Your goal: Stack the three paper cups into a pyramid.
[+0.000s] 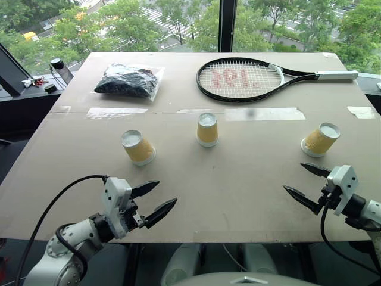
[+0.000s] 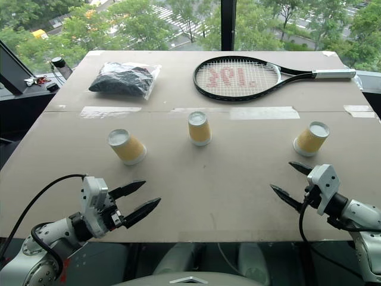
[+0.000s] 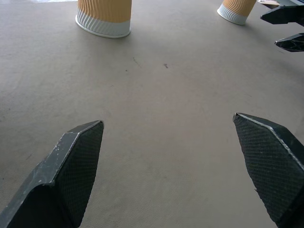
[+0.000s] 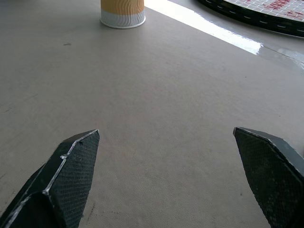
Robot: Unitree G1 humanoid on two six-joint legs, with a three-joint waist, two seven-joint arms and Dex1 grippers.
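3 small yellow-orange ribbed paper cups are standing upside down in a row on the big tan cardboard table [image 1: 238, 196], well apart from each other. The left gripper [image 1: 158, 201] is hanging over the near edge with its 2 black fingers spread wide, holding nothing. The left cup [image 1: 139, 147] is sitting just ahead of it. The right gripper [image 1: 305, 185] is also spreading its fingers wide and holding nothing. The right cup [image 1: 320, 140] is sitting just past it. The middle cup [image 1: 207, 129] is standing between both grippers, farther away. Far beyond them, a black racket with a white handle [image 1: 250, 78] and a clear bag of dark stuff [image 1: 128, 81] are lying.
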